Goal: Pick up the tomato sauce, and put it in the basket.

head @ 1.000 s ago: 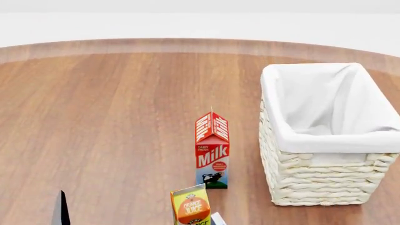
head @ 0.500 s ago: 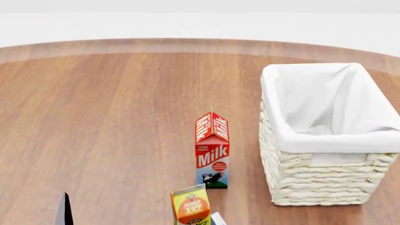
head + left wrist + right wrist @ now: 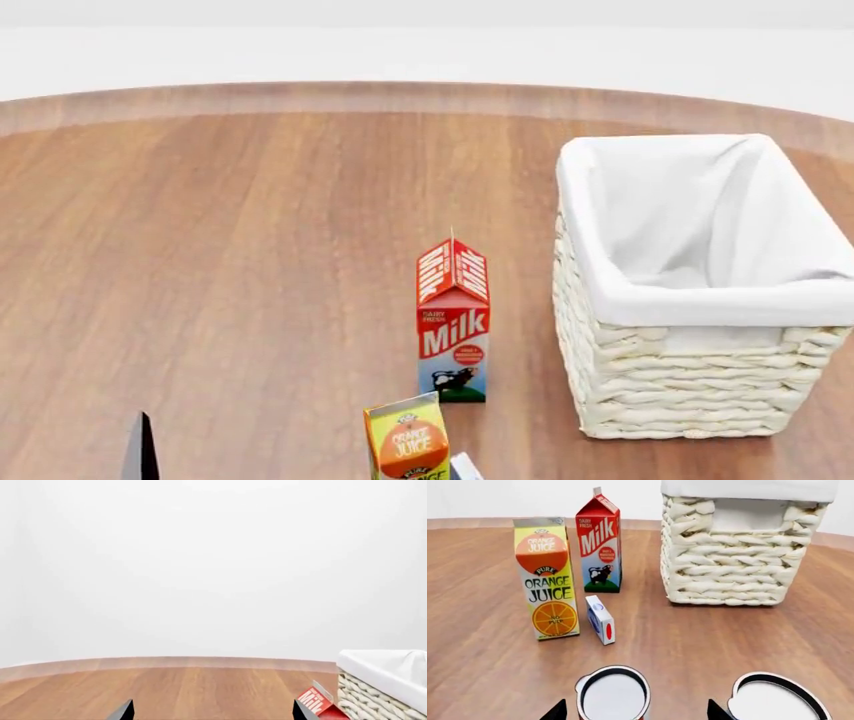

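Observation:
In the right wrist view two silver-topped cans show from above, their labels almost hidden. One can (image 3: 613, 696) stands between the fingertips of my right gripper (image 3: 637, 711), which is open; the other can (image 3: 777, 700) stands just outside one fingertip. I cannot tell from the tops which is the tomato sauce. The cream wicker basket (image 3: 737, 555) with white lining stands beyond them, and also shows in the head view (image 3: 681, 385) and the left wrist view (image 3: 373, 700). My left gripper (image 3: 215, 711) is open and empty above the wood; one fingertip (image 3: 140, 450) shows in the head view.
A milk carton (image 3: 454, 320) stands left of the basket. An orange juice carton (image 3: 407, 440) and a small white-and-blue box (image 3: 600, 620) stand nearer me. All stand on the round wooden table (image 3: 240, 250).
My left fingertip in the head view has slid slightly right and down. Nothing else has moved.

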Controlling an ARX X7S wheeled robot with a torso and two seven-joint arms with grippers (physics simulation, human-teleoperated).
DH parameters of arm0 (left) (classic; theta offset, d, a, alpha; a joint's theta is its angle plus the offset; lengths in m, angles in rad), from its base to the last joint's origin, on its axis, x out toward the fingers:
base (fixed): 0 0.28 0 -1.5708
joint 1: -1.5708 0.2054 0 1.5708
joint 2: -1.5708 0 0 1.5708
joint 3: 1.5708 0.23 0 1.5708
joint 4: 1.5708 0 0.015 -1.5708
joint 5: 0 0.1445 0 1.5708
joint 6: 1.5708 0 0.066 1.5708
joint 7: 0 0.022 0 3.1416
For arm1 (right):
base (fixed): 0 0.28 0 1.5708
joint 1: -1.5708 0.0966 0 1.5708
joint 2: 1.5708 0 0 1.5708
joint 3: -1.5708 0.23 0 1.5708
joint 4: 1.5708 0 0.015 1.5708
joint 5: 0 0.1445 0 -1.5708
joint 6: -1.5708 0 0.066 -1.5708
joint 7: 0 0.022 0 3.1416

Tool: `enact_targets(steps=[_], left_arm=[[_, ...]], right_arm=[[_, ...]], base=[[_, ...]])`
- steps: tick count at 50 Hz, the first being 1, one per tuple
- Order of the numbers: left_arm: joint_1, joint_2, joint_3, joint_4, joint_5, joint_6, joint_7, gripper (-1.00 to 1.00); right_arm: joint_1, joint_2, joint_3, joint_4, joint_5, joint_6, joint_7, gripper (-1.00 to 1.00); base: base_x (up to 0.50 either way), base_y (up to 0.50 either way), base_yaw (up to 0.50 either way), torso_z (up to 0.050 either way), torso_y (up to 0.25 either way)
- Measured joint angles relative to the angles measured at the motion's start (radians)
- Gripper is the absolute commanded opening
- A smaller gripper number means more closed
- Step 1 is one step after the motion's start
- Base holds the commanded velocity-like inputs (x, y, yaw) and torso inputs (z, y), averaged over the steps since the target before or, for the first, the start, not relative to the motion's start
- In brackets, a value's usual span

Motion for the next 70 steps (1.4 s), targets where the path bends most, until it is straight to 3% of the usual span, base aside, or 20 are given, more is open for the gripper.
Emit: enact_targets(steps=[43, 44, 60, 70], left_arm=[[-0.011, -0.032, 0.026, -0.013, -0.026, 0.012, -0.03, 1.0], [-0.011, -0.033, 0.026, -0.013, -0.027, 0.012, -0.031, 1.0], [-0.013, -0.042, 0.038, -0.016, -0.034, 0.015, -0.038, 1.0], [-0.015, -0.047, 0.044, -0.018, -0.038, 0.015, -0.044, 1.0]], right_arm=[[0.172, 0.022, -0.081, 0.154, -0.025, 0.143, 0.05, 1.0], [0.174, 0.022, -0.082, 0.156, -0.025, 0.147, 0.052, -1.0], [0.175, 0.033, -0.1, 0.144, -0.022, 0.153, 0.075, -1.0], [0.098, 0.06, -0.072, -0.093, -0.001, 0.194, 0.105, -1.0]], base=[[0.0, 0.0, 0.0, 0.0, 0.0], [0.0, 0.0, 0.0, 0.0, 0.0], [0.0, 0.0, 0.0, 0.0, 0.0], [0.0, 0.0, 0.0, 0.0, 0.0]])
